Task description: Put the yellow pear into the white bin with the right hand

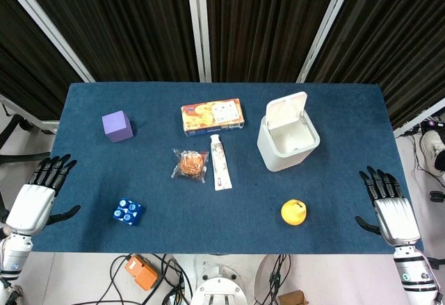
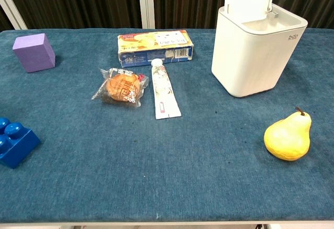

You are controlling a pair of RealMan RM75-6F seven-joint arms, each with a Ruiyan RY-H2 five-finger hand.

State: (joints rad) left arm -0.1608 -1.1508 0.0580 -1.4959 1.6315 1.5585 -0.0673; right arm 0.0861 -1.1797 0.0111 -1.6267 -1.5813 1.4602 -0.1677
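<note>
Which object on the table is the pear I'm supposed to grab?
Start at the white bin with its lid up, on the blue table. Come toward the robot's edge: the yellow pear lies alone there, nearest the right hand. It's the only yellow, rounded, stemmed item.

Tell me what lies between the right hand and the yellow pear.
Only bare blue tablecloth lies between the right hand and the yellow pear, as the head view shows.
</note>
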